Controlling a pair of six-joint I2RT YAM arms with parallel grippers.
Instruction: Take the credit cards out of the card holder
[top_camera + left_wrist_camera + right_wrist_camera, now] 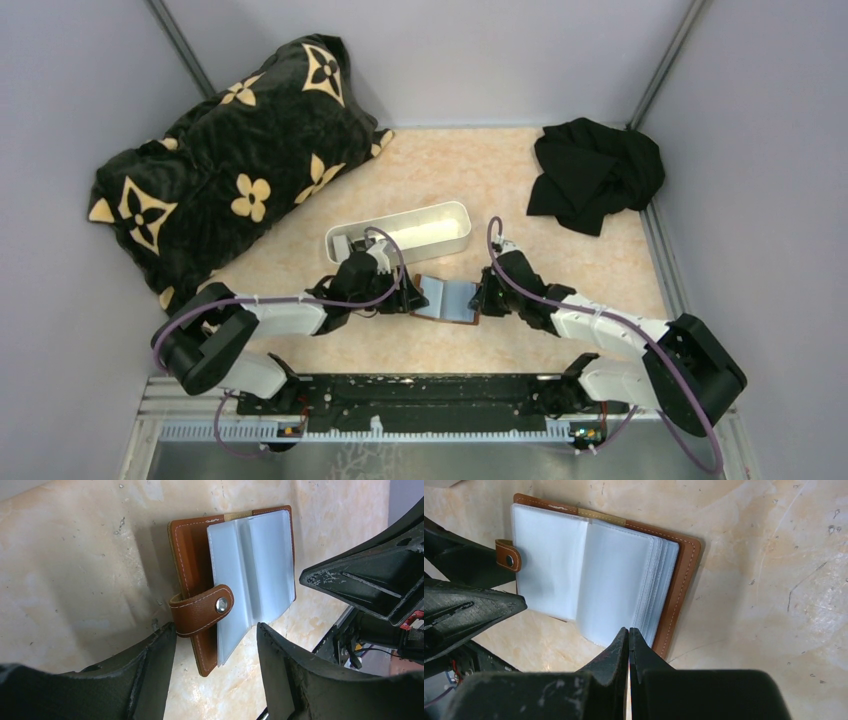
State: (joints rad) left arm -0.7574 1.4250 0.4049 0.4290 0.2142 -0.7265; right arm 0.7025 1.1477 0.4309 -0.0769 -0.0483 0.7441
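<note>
The brown leather card holder (447, 298) lay open on the marbled beige table (570, 260), between the two arms and just in front of a long white tray (400, 235). Its frosted plastic sleeves (250, 575) were fanned upward, and its strap (202, 610) with a metal snap curled over the cover's edge. Whether any credit cards sat inside the sleeves could not be told. The left gripper (215, 635) met the holder from the strap side with its fingers (155, 660) spread apart. The strap and the nearest corner of the cover lay in the gap between them, though contact could not be confirmed. Opposite, the right gripper (629, 632) had its fingers pressed together. Their tips sat at the edge of the stacked sleeves, beside the stitched brown cover. Whether a sleeve was caught between them was unclear. At the far left of the table rested a black cushion (230, 170) patterned with cream flowers. A crumpled black cloth (595, 175) lay at the far right corner, well apart from the holder.
</note>
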